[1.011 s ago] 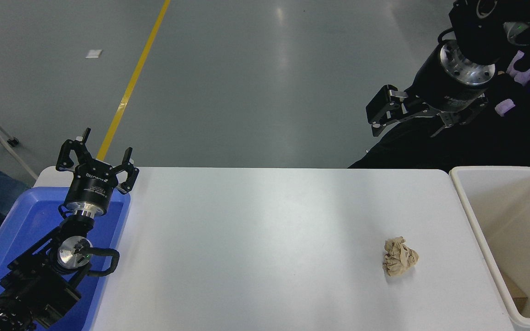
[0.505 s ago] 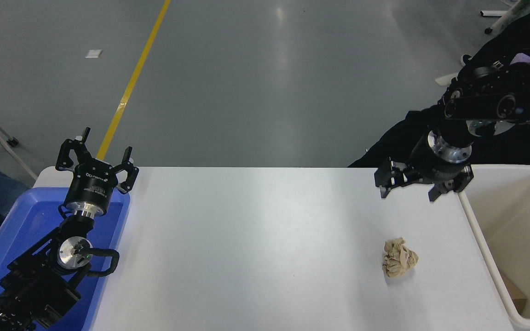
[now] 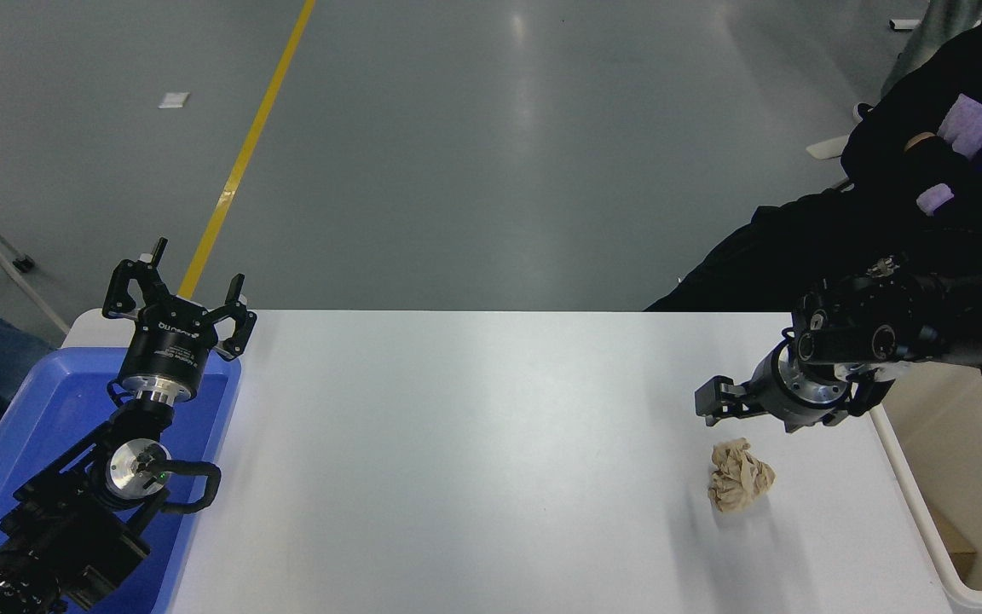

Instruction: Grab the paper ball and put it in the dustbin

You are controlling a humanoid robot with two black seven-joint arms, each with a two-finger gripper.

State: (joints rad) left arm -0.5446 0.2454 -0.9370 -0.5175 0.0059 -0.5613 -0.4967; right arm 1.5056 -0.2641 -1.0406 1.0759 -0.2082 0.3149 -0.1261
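The paper ball (image 3: 741, 486) lies just beside the dustbin (image 3: 917, 512), directly below the near right gripper (image 3: 734, 406), whose finger spread I cannot tell.

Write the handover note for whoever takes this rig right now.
Left gripper: open, parked over the blue tray at the table's left end.
Right gripper: above the table just behind the paper ball, holding nothing; open or shut is not clear.
Paper ball: lying on the white table, near the right end.
Dustbin: right of the table.
Done: nothing yet.
Left: grasp the ball, drop it into the dustbin.
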